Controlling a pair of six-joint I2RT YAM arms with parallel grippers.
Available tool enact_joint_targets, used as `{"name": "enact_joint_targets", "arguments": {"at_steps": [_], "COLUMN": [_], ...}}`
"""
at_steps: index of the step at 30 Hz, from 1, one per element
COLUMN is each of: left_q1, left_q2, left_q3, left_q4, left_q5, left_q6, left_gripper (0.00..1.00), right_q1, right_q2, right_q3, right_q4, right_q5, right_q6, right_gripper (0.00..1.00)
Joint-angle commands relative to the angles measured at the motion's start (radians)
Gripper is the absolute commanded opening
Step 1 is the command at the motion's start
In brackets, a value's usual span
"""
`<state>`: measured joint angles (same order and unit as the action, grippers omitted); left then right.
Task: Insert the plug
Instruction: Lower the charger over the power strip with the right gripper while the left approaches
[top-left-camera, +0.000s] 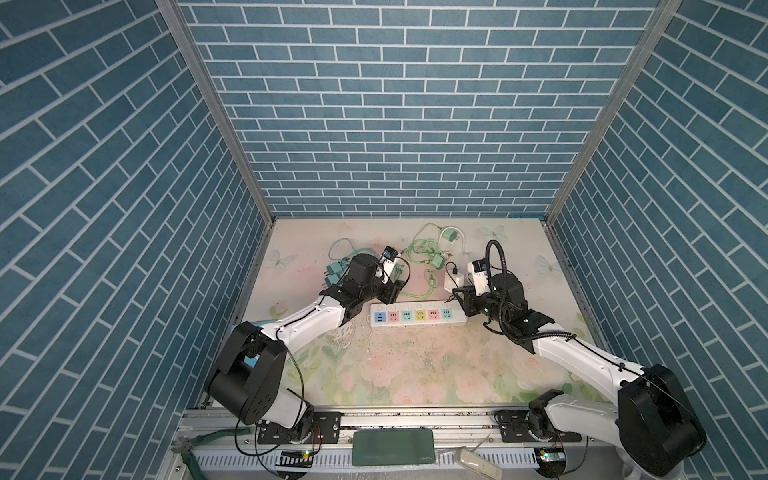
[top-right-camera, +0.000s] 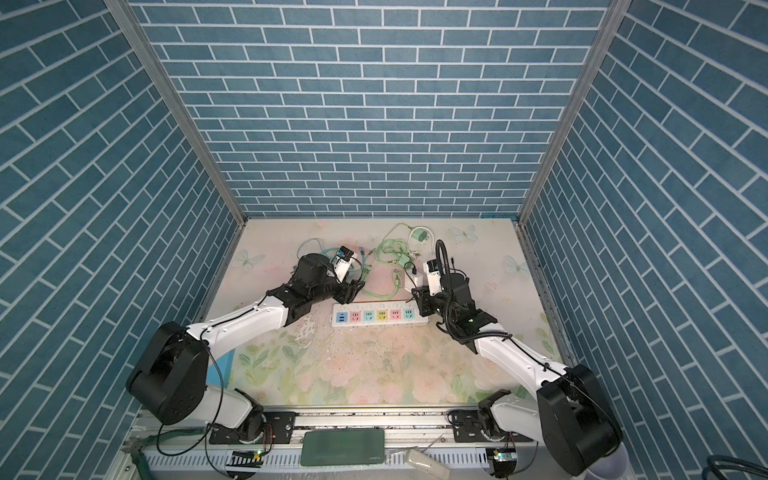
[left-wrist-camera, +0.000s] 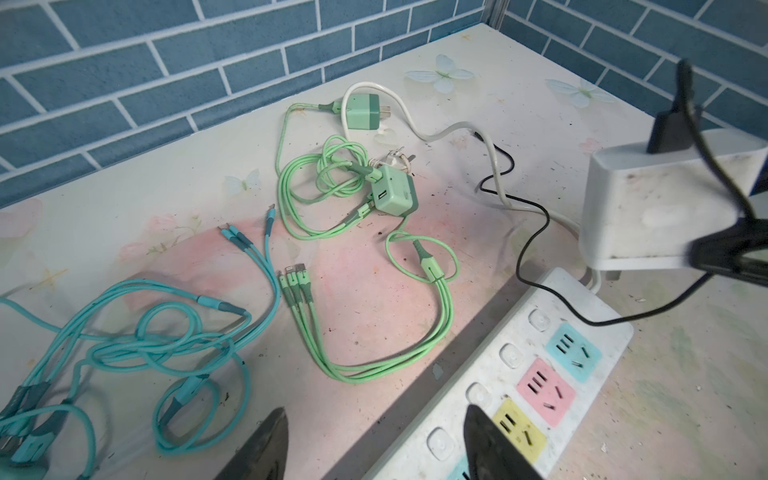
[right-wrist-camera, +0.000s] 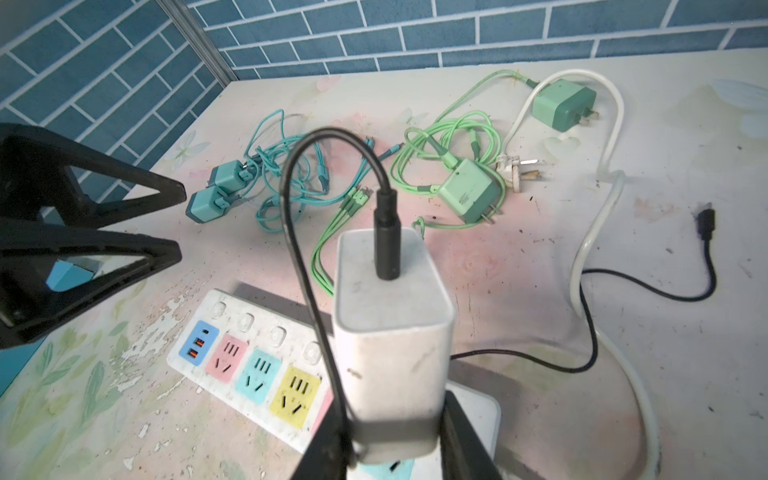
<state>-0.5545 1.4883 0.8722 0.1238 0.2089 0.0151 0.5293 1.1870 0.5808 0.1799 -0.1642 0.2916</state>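
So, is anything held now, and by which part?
The right end effector grips the white charger by its sides near the prongs; the left end effector holds nothing.

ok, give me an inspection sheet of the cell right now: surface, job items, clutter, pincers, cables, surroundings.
Surface: floral table cover, flaking and dirt-specked near the power strip.
Job's things: white charger off the table by the strip's right end, not plugged in; visible sockets empty.
Clutter: two green chargers, two teal chargers, lying loose.
Grippers: right pincer shut on the white charger; left pincer open, empty, near the strip's left end.
Cables: black cable from the charger, free end on the table; green cables and teal cables tangled; white cord with loose plug.
Surroundings: blue brick-pattern walls, metal frame posts.
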Motion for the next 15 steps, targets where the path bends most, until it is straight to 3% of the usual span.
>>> {"name": "enact_joint_targets", "arguments": {"at_steps": [1,7,15], "left_q1": [-0.026,-0.048,-0.057], "left_q2": [0.028,0.103,0.178], "left_q3": [-0.017,0.016,0.047], "left_q4": [0.054,0.141,0.232], "left_q5": [0.037,0.220,0.379], "left_q6": [-0.011,-0.028,-0.038], "left_gripper": [0.67,0.66,0.66], "right_q1": [0.010,0.012,0.012], "right_q2": [-0.026,-0.027,-0.005], "right_q3": [-0.030,-0.041,-0.022], "right_q4": [0.045,0.058,0.056], "right_q5": [-0.058,-0.116,-0.116], "right_q6": [0.014,-0.015,-0.048], "right_gripper": [0.17,0.17,0.17]}}
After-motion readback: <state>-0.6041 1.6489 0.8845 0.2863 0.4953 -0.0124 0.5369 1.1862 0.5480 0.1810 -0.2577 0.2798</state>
